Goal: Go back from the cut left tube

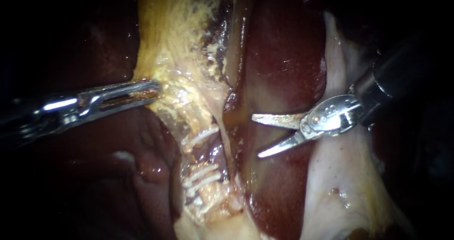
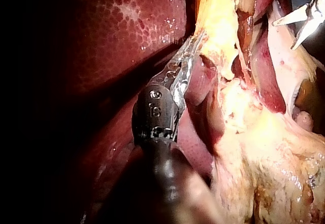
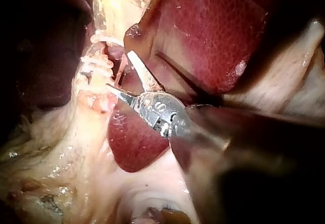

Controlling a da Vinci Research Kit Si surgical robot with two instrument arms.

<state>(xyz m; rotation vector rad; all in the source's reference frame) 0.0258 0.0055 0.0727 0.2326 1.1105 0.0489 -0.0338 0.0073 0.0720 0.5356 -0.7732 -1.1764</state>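
Note:
The left tube (image 1: 206, 151) runs down the yellowish strand and shows a dark gap between one white clip (image 1: 201, 136) above and two clips (image 1: 203, 176) below. My right instrument (image 1: 256, 136) has two thin blades standing open, a short way to the right of the gap, over dark red liver and touching nothing. My left instrument (image 1: 150, 89) has its jaws shut on the edge of the yellowish tissue (image 1: 179, 36) above the clips. In the right wrist view the open blades (image 3: 119, 70) lie just off the clipped strand (image 3: 96, 64). The left wrist view shows the left jaws (image 2: 190, 46) holding the yellow tissue (image 2: 218, 16).
Dark red liver (image 1: 283, 65) fills the middle and left of the view. A pale sheet of tissue (image 1: 340, 173) lies under the right instrument's shaft (image 1: 392, 74). The right blades (image 2: 284, 35) show beyond the yellow strand in the left wrist view.

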